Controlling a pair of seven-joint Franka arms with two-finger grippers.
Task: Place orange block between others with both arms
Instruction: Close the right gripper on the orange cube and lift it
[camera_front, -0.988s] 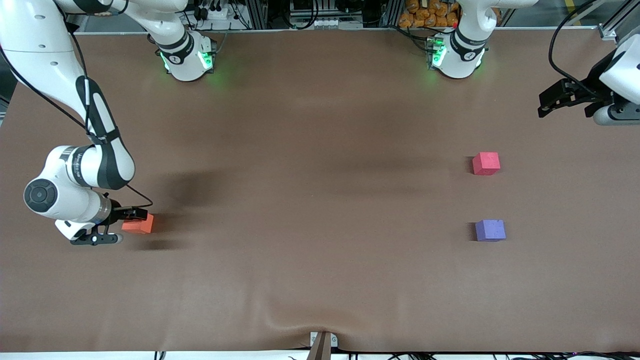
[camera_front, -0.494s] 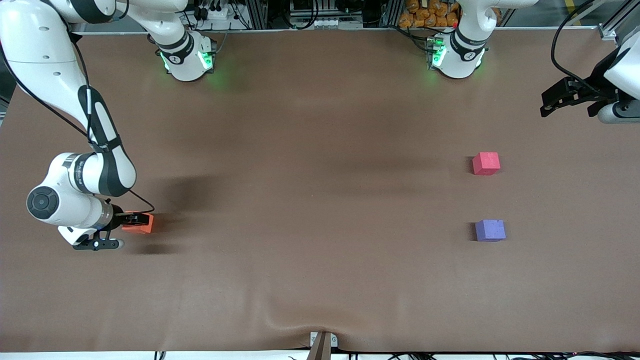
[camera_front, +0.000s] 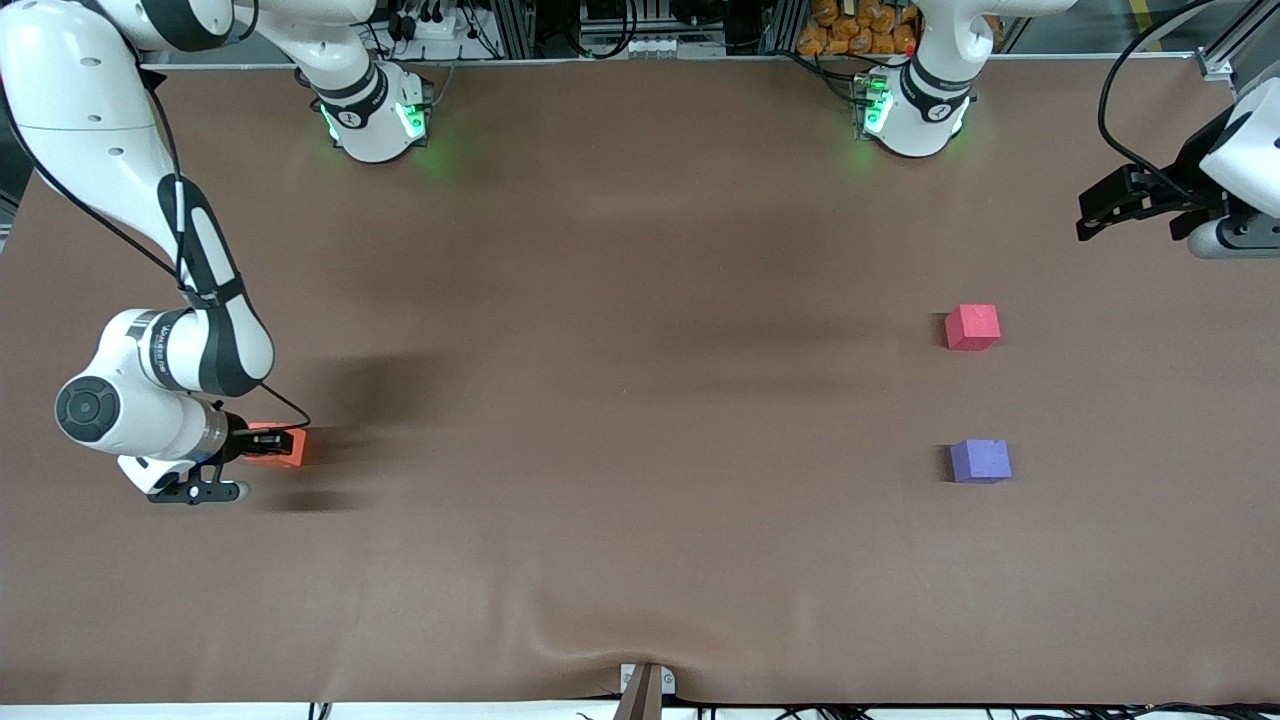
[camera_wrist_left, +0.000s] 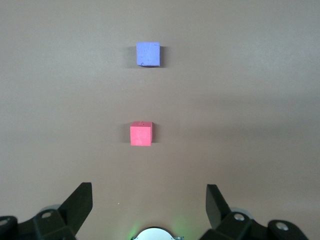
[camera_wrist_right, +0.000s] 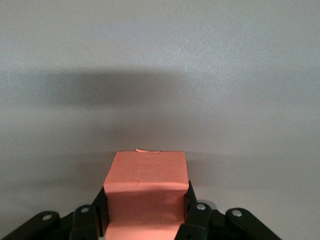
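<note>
From my station I see the right pincer (camera_front: 268, 442) low at the right arm's end of the counter (camera_front: 620, 420), its two fingers (camera_wrist_right: 196, 212) closed in against opposite sides of the orange block (camera_front: 283, 446). In the right wrist view the block (camera_wrist_right: 146, 197) fills the gap between the fingers, both pressed flush to its faces, so I read this as a firm hold. The block looks to sit on or just above the brown surface; I cannot tell which from here. A dark shadow lies on the counter beside it, toward the middle.

The left pincer (camera_front: 1112, 205) hangs in the air over the left arm's end of the counter, close to the edge, and that arm waits. Its fingers (camera_wrist_left: 80, 202) stand wide apart with nothing between them; the left wrist view shows bare counter and part of a white arm base in the gap.

The other two cubes rest toward the left arm's end, well apart from the orange block. The pinkish-red cube (camera_front: 972, 327) is farther from the front camera and the purple-blue cube (camera_front: 980, 461) nearer to it, the two roughly in line with a clear gap of bare counter between them. Both also show in the left wrist view, the pinkish-red cube (camera_wrist_left: 141, 134) closer to the pincer and the purple-blue cube (camera_wrist_left: 148, 54) farther off. Neither cube is touched by anything
</note>
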